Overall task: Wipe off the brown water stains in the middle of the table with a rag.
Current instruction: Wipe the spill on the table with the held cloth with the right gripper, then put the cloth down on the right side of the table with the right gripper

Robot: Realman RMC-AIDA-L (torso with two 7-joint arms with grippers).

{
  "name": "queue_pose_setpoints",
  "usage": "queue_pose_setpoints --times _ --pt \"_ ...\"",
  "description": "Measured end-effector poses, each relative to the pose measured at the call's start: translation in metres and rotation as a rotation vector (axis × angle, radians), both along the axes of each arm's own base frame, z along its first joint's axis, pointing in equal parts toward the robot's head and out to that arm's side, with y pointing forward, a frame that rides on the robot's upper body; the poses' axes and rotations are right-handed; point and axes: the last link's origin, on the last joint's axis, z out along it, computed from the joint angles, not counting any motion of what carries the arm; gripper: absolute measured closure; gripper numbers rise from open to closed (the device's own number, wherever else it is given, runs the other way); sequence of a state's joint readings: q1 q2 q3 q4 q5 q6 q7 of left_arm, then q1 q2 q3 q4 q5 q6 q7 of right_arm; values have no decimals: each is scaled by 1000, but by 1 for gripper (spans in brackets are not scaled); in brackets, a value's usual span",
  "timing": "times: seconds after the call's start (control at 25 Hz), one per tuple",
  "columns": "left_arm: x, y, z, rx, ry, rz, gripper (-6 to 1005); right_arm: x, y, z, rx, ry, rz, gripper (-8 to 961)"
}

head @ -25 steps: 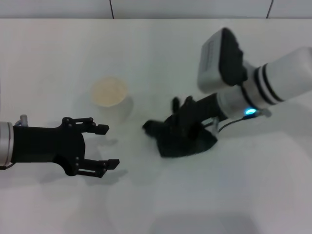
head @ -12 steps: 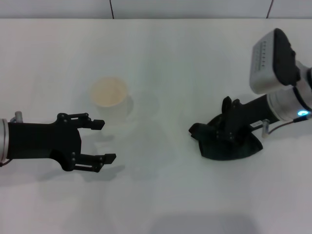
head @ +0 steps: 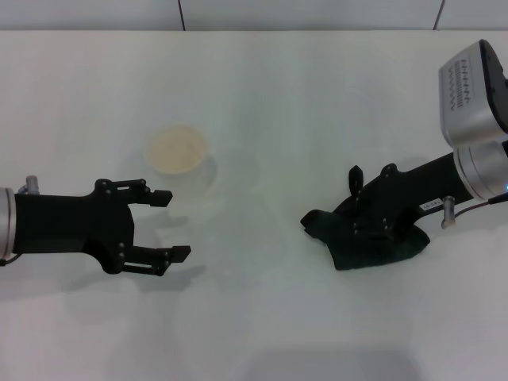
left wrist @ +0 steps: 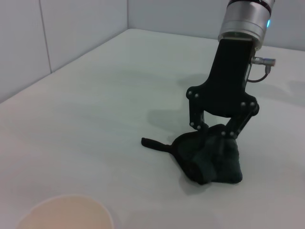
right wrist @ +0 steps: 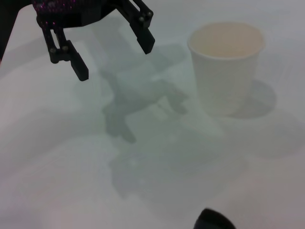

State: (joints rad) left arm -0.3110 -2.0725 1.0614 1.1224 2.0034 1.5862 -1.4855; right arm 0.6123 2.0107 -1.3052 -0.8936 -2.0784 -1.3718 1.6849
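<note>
The rag [head: 379, 243] is a dark bunch lying on the white table [head: 262, 95], right of the middle. My right gripper [head: 357, 214] comes in from the right and its fingers are closed on the top of the bunch; the left wrist view shows this, with the gripper [left wrist: 215, 131] on the rag [left wrist: 209, 162]. A dark corner of the rag [right wrist: 214, 220] shows in the right wrist view. My left gripper [head: 171, 225] is open and empty, low over the table at the left; it also shows in the right wrist view [right wrist: 112, 52]. No brown stain shows in any view.
A white paper cup [head: 176, 149] with a cream inside stands upright just beyond the left gripper; it also shows in the right wrist view [right wrist: 226, 67] and the left wrist view [left wrist: 66, 212]. A wall runs along the table's far edge.
My right gripper has dragged the rag from the middle of the table to the right side. The left gripper has barely shifted and stays open.
</note>
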Motion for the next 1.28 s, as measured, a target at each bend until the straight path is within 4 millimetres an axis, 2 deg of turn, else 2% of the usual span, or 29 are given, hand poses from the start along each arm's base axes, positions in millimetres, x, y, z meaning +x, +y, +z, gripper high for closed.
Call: queue_pose_setpoints --times 0.12,0.28,0.56,1.0,1.28 --pt "0 0 0 0 -1 0 136 -1 -3 0 -18 6 4 682" --pt "1 1 0 0 -6 4 136 -5 -6 10 -52 39 15 641" --pt "1 0 2 0 -11 -2 136 -3 -10 48 -27 202 45 570" --pt "3 -3 4 -17 -29 -11 136 12 -16 87 48 267 59 574" --pt "3 -6 11 -4 -71 -13 136 16 -20 90 64 288 76 574"
